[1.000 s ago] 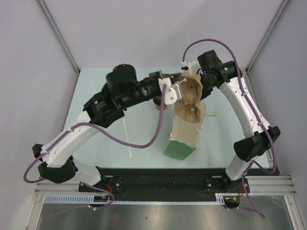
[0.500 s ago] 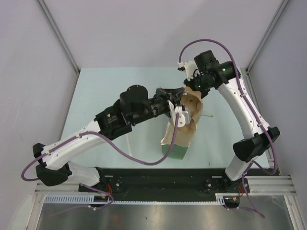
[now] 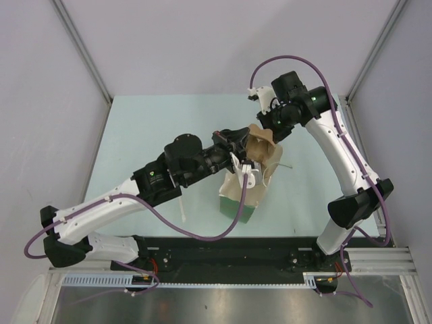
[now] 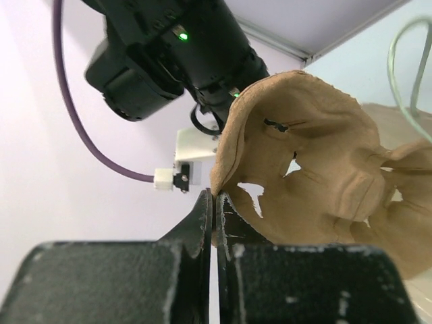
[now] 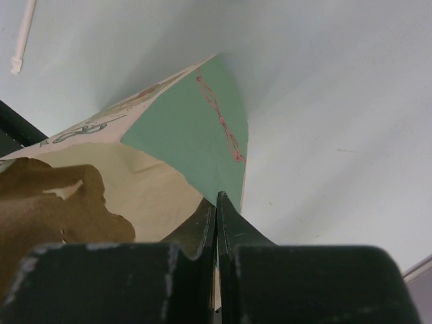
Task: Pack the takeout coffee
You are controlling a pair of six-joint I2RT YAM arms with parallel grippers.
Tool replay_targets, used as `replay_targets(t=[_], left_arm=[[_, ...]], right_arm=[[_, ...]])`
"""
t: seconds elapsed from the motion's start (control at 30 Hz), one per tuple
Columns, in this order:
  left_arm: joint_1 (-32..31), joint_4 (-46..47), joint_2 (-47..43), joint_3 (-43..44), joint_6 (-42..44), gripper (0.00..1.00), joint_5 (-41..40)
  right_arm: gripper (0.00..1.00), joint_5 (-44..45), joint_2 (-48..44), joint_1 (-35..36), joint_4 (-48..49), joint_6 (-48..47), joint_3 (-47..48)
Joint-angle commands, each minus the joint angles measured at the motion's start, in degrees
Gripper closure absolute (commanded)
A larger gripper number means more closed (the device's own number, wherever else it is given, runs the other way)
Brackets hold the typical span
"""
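A cup carrier sticks out of the paper bag; left fingers clench the carrier, right fingers clench the bag's rim.

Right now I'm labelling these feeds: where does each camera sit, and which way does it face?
Top: fixed above and behind the robot, looking down on the table; both arms show.
Left wrist: looks along the left gripper, shut on the cup carrier; the right arm behind.
Right wrist: looks down past the right gripper, shut on the paper bag.
Shared: all three show the cup carrier.
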Motion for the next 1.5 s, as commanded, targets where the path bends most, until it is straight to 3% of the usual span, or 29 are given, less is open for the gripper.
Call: replay_targets(t=[0.0, 0.1, 0.53, 1.47], left_arm=[[-0.4, 1.8, -3.4, -5.4, 3.2, 1.00, 0.1], [-1.0, 3.5, -4.5, -10.0, 4.2, 1.00, 0.0], [-1.1, 1.3, -2.4, -16.1, 0.7, 1.00, 1.9], [3.7, -9.6, 5.1, -13.8, -18.9, 1.00, -0.8]], right_arm=[[1.00, -0.3, -1.9, 0.3, -4.1, 0.9, 2.0], [1.00, -1.6, -1.8, 0.3, -4.2, 0.9, 2.1], [1.00, -7.5, -2.0, 3.2, -6.1, -1.5, 2.9], [1.00, -9.3, -2.0, 5.4, -7.6, -2.4, 3.6]])
